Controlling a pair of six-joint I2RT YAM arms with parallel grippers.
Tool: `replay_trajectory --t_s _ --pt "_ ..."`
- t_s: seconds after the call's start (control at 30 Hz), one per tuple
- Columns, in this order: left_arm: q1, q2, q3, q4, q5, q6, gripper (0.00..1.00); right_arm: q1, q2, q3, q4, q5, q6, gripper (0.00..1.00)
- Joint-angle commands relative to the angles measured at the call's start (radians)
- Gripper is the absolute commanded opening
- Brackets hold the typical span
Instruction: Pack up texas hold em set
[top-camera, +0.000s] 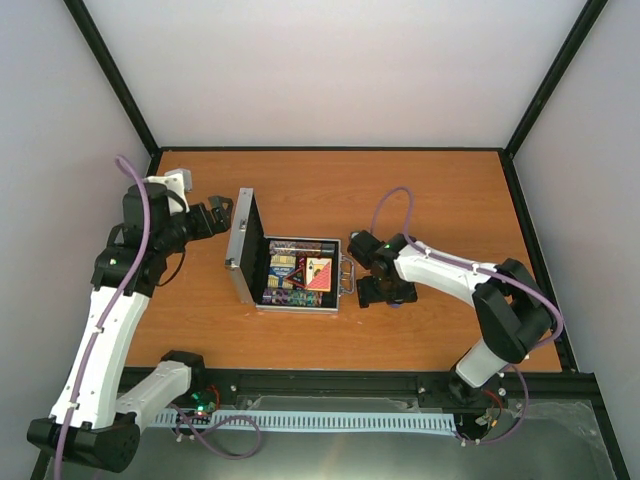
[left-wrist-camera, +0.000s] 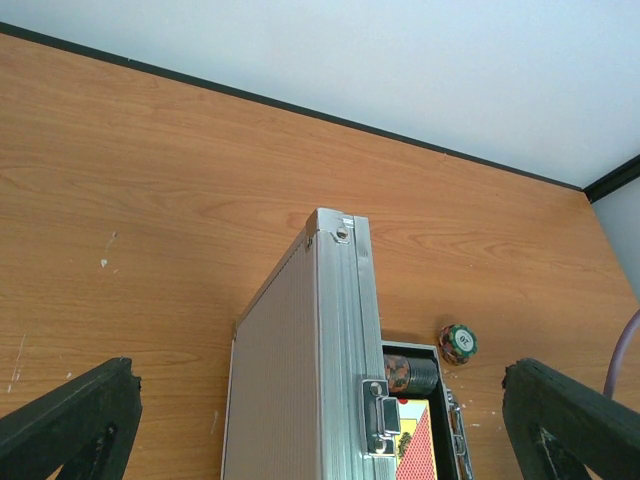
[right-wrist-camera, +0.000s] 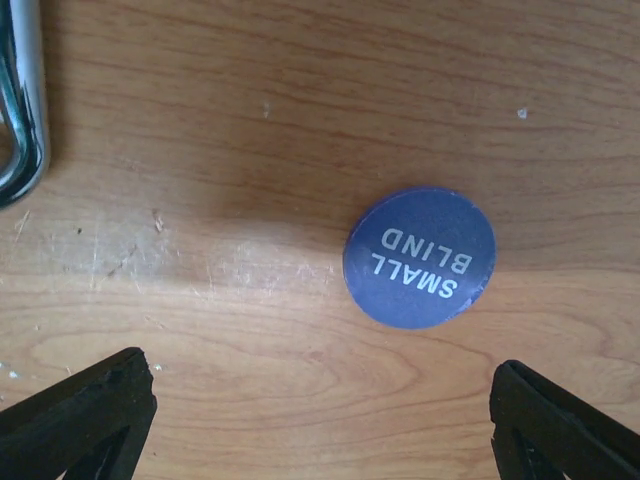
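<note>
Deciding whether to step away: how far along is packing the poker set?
Done: chips and card decks sit inside the open case. In hand: the open right gripper hovers over the SMALL BLIND button on the table; nothing is held. Still to do: that button, a loose chip beside the case, then closing the upright lid, behind which the open left gripper hovers.

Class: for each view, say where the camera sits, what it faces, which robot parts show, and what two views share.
Top external: above and behind, looking down at table; left arm, right arm show.
Left wrist: faces the case, lid raised; left claw open.
Right wrist: looks down at SMALL BLIND button; right claw open.
Shared: the case, in top and left wrist.
</note>
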Motion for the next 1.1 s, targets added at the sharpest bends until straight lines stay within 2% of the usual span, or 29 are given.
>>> replay_trajectory --t_s 0.0,0.57,1.07 --pt "0.005 -0.003 0.007 0.013 0.005 -0.01 1.0 -0.007 0.03 0.001 0.026 0.03 0.111 0.9" --pt "0.004 -0.028 0.013 0.001 -0.014 -0.015 1.0 -0.144 0.021 -0.122 0.161 -0.027 0.059 0.76" --pt "0.005 -0.039 0.008 0.001 -0.004 -0.02 1.0 -0.152 0.031 -0.172 0.196 -0.017 0.054 0.63"
